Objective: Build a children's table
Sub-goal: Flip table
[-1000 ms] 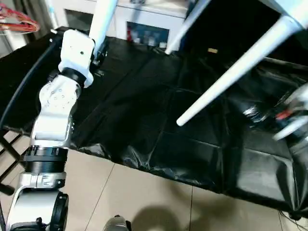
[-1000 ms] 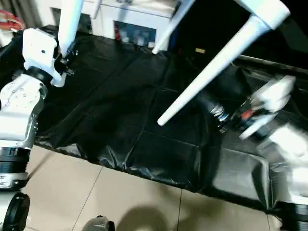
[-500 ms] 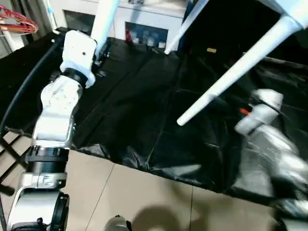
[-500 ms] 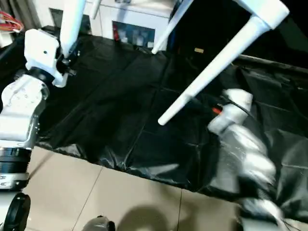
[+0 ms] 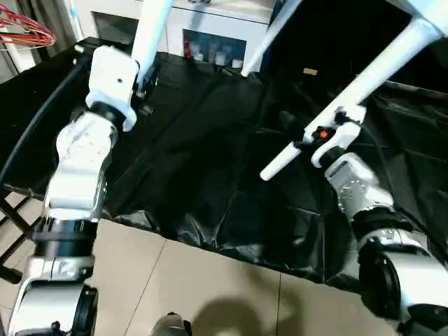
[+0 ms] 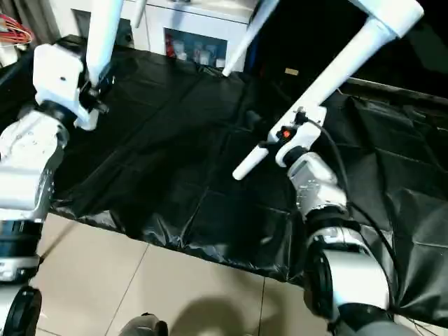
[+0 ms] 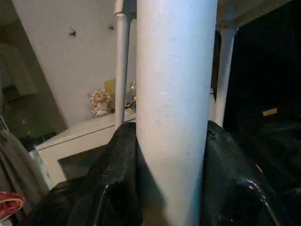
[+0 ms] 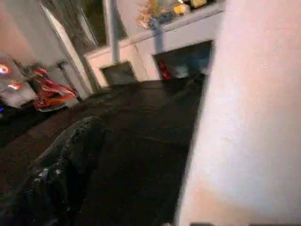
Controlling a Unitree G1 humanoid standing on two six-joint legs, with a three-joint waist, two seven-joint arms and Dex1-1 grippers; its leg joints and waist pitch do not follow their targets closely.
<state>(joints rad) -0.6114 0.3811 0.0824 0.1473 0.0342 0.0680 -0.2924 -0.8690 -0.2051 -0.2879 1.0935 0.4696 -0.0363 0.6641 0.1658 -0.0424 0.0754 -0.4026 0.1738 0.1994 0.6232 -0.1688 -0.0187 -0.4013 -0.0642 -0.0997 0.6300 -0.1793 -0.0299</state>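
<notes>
Left pincer [image 7: 171, 188] clamps one white leg [image 5: 150, 31] between its black fingers [image 7: 117, 179], steadying the raised children's table [image 6: 392, 14]. Right pincer [image 5: 308, 143] sits against another leg [image 5: 350, 87]; its grip I cannot tell, probably bracing it above the black sheet [image 5: 210, 154].

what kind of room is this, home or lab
Probably an indoor lab or workshop set up like a room: a work surface draped in black plastic sheeting, a beige tiled floor, and a white low cabinet against the wall with a small plush toy on top.
</notes>
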